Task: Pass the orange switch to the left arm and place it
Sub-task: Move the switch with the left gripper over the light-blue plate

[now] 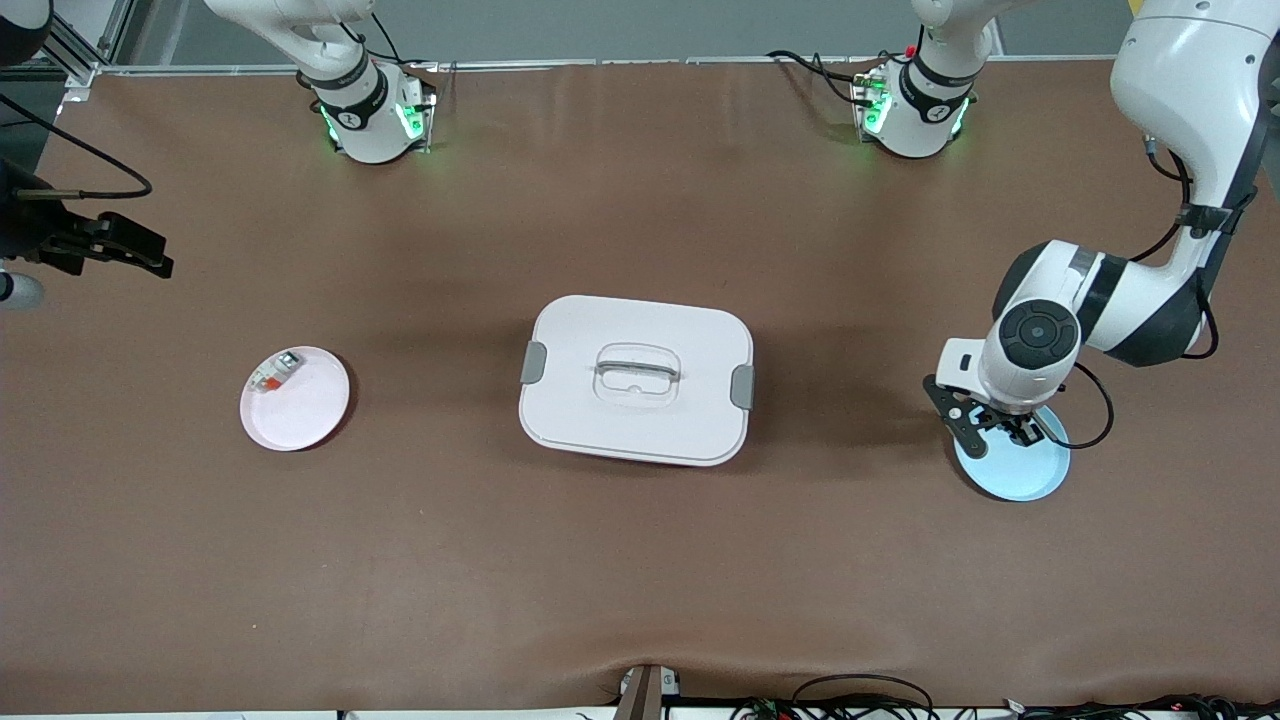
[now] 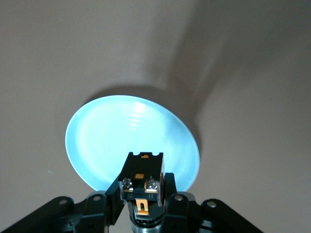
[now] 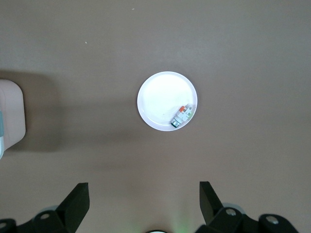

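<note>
No readable writing showed. Two plates lay either side of one box [image 1: 636, 379]. The left gripper [image 2: 141, 196] clenched the orange switch [image 2: 141, 180] over the blue plate [image 1: 1012, 473]; the right gripper [image 3: 143, 201] hung released above the table's right-arm end.

Brown-covered table [image 1: 640, 560], cables along its edge

We can read no text, label, brand, number or sign on anything in these three views.
</note>
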Tool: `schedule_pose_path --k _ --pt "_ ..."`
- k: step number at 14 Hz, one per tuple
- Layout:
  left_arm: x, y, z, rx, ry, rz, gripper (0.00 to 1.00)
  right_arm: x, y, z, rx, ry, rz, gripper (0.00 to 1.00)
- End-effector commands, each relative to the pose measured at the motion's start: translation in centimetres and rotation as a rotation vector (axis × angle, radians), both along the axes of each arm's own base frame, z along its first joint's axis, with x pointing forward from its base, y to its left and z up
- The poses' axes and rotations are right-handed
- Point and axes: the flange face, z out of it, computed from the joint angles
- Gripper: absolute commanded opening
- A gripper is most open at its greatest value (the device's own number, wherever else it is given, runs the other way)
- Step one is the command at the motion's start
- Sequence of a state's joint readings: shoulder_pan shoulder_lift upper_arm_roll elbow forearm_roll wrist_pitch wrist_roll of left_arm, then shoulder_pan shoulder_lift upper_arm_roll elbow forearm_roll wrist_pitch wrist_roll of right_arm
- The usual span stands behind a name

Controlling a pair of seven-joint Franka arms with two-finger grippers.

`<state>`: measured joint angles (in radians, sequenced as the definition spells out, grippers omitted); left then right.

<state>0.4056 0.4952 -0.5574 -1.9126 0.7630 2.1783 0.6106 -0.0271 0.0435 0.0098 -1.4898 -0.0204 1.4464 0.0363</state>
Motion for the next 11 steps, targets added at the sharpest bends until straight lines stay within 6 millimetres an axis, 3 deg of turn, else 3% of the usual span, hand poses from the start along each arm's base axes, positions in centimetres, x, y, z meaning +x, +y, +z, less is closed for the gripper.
schedule_pose_path --k 1,3,4,7,11 --pt "0.3 2.4 -1.9 -0.042 0.006 -0.105 0.0 -1.2 -1.5 0.8 0.009 -0.032 -0.019 1.0" --pt "0.4 4.1 -2.8 -0.065 0.005 -0.133 0.0 -2.6 -1.6 0.2 0.025 -0.081 -0.026 1.0" --pt "0.4 4.0 -2.8 -0.064 0.014 -0.159 0.0 -3.2 -1.4 -0.3 0.026 -0.092 -0.024 1.0" --pt "0.3 4.3 -4.0 -0.051 0.028 -0.193 0.0 -3.3 -1.4 -0.5 0.026 -0.092 -0.022 1.0" --pt "0.4 5.0 -5.6 -0.021 0.036 -0.221 0.0 -3.5 -3.4 -0.4 0.03 -0.085 0.031 1.0"
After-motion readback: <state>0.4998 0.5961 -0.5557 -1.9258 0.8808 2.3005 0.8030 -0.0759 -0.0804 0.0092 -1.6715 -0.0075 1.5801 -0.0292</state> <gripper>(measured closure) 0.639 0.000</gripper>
